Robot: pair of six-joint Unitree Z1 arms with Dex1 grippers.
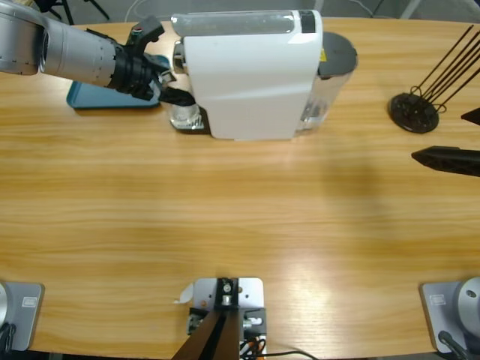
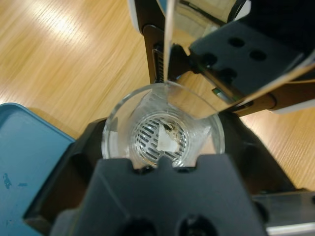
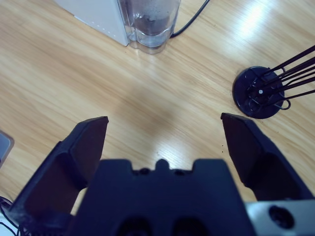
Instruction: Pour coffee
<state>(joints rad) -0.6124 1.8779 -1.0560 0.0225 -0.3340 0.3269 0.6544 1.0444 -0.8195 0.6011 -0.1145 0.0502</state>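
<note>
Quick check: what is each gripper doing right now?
Left gripper: closed around the clear glass cup under the coffee machine.
Right gripper: open, holding nothing.

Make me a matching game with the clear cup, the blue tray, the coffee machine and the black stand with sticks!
Things:
1. clear cup
2. blue tray
3. coffee machine
4. black stand

Places or colours:
A. white
B. alone near the table's right end
C. between the left end effector's jaws, under the spout
D. beneath the left arm

Pairs: 1-C, 2-D, 3-A, 4-B
</note>
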